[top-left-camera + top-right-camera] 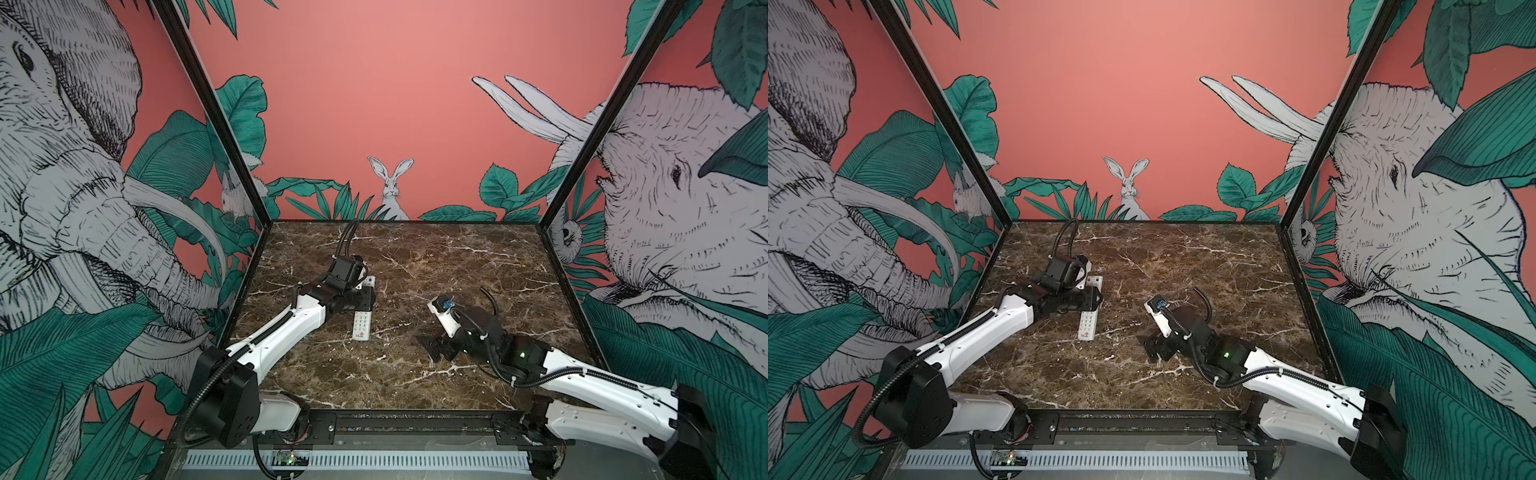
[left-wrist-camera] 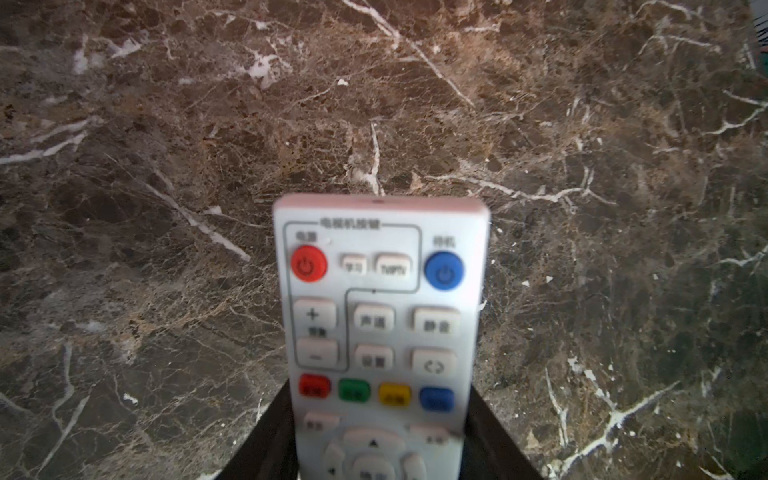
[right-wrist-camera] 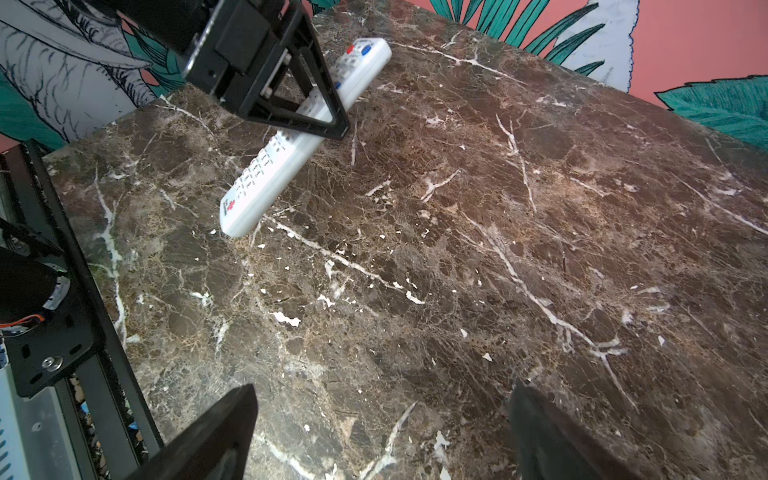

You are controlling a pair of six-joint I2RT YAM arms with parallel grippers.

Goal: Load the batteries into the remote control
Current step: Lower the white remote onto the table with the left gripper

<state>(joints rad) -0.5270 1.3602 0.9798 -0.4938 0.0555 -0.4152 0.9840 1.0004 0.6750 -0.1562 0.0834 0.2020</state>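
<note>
Mounting rail (image 1: 415, 420): black bar across the bottom edge of both top views, closest to the camera. An arm rises near each of its ends, and a white slotted strip (image 1: 415, 459) runs below it.
Mural walls (image 1: 395, 83): salmon-pink panels on three sides, printed with grey elephants, green leaves and a white rabbit at centre.
Table (image 1: 415, 374): dark brown marble with white veins, filling the lower middle of both top views.
Left arm (image 1: 291, 324): white and black, reaching from the lower left up to the left of centre of the table.
Right arm (image 1: 602, 376): white and black, reaching from the lower right toward the right of centre, its wrist bent down low over the marble.
Remote control (image 1: 361, 326): long, slim and white, button side up, left of centre above the table. Its red logo end points to the bottom of the frame and its coloured-button end to the top. It is lifted off the marble.
Left gripper (image 1: 361, 300): jaws partly closed, pressing the remote's two long sides nearer its coloured-button end. In the left wrist view its black fingers (image 2: 266, 449) flank the remote at bottom centre.
Right gripper (image 1: 436, 349): jaws spread wide with only bare marble between them, well apart from the remote.
Buttons: a round red one (image 2: 308, 264) and a round blue one (image 2: 444, 271), with a row of red, green, yellow and blue below them.
</note>
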